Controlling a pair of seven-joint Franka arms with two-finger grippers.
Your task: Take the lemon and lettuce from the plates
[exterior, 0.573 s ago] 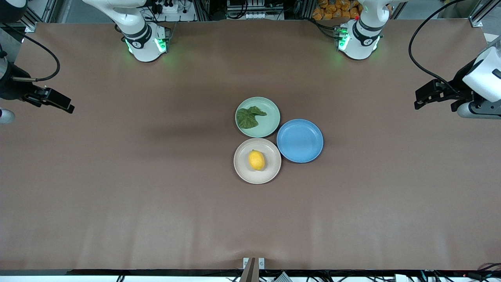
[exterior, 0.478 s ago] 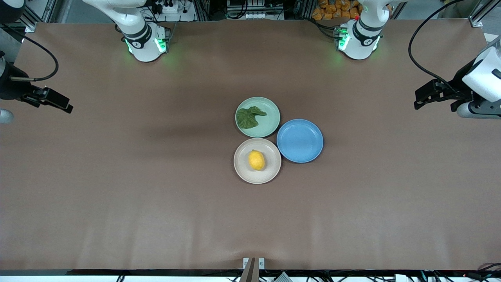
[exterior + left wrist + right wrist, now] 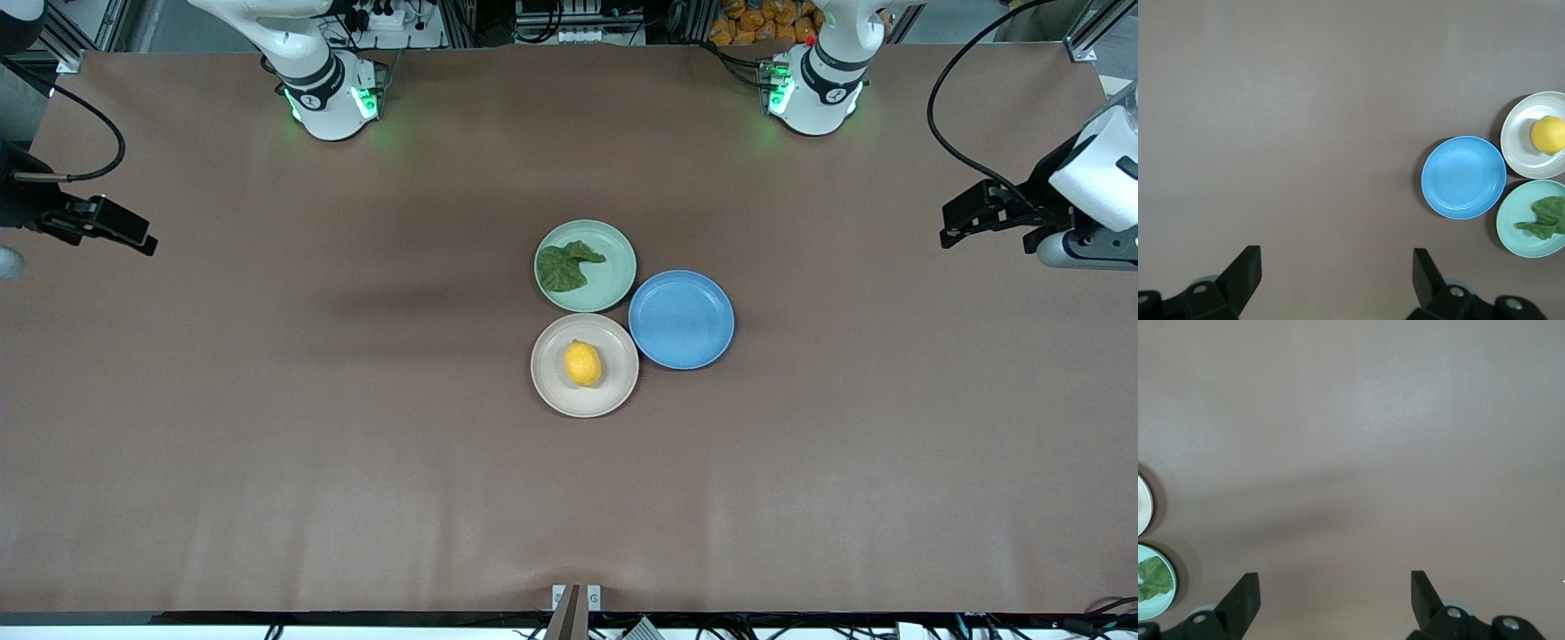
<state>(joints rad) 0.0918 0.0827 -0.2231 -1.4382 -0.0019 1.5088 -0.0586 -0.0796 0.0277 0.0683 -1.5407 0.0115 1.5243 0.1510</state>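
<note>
Your right gripper (image 3: 142,240) hangs over the right arm's end of the table, fingers wide apart, holding nothing; the lettuce (image 3: 566,265) lies on the green plate (image 3: 613,276); the lemon (image 3: 582,364) sits on the beige plate (image 3: 556,382), nearer the camera; your left gripper (image 3: 956,229) hangs over the left arm's end, also wide apart with nothing in it.

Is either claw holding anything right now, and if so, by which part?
Nothing is held. The left claw and right claw are both open over bare table. The lemon and lettuce lie on their plates.
</note>
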